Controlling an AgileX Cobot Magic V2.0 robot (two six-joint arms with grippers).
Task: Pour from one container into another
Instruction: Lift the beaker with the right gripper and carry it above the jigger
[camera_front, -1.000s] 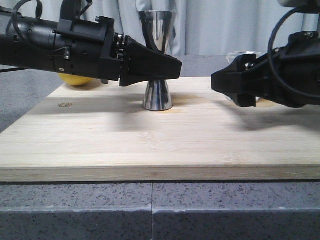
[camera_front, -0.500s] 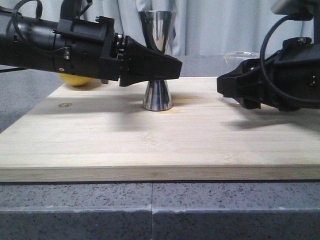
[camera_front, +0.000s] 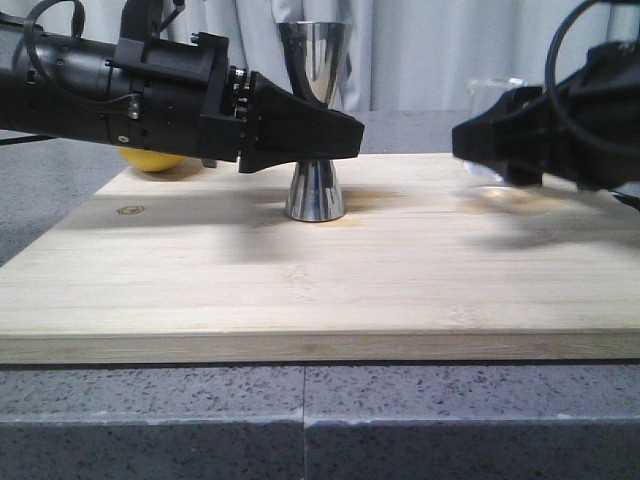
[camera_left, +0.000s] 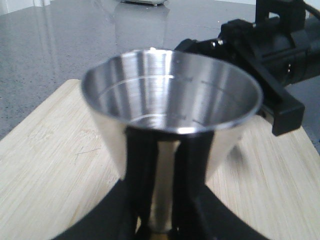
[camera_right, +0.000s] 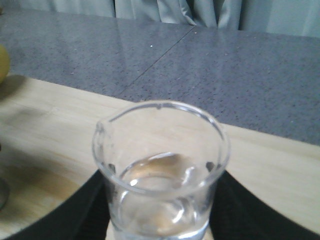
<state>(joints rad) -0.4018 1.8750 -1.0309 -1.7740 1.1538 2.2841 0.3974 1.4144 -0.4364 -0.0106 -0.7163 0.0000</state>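
On the bamboo cutting board (camera_front: 300, 290), toward its back edge near centre, the steel jigger (camera_front: 316, 120) stands upright on its lower cone. L gripper (camera_front: 345, 135) reaches in from the left at waist height w/ its jaws narrowed onto the jigger's waist; the left wrist view shows the black fingers (camera_left: 142, 180) pressed against both sides of the stem, the upper cup (camera_left: 172, 105) open toward the camera w/ faint measure lines inside. Cup looks dry, though glare makes that hard to confirm.

R gripper (camera_front: 470, 140) comes in from the right side, well apart from the jigger, held above the board surface. It clamps the glass beaker (camera_right: 160, 170): the right wrist view has the black fingers (camera_right: 240, 210) tight on both sides of the beaker's lower wall, beaker upright, pouring lip (camera_right: 101, 129) turned toward the jigger side, clear liquid in the bottom part. From the front the beaker's rim (camera_front: 496, 88) and upper wall poke up above the gripper, and its base shows below.

Yellow fruit (camera_front: 150, 160), prob. a lemon, sits at the board's far left corner behind the L arm. Board rests on a grey speckled countertop (camera_front: 300, 420); pale curtain (camera_front: 440, 50) behind.
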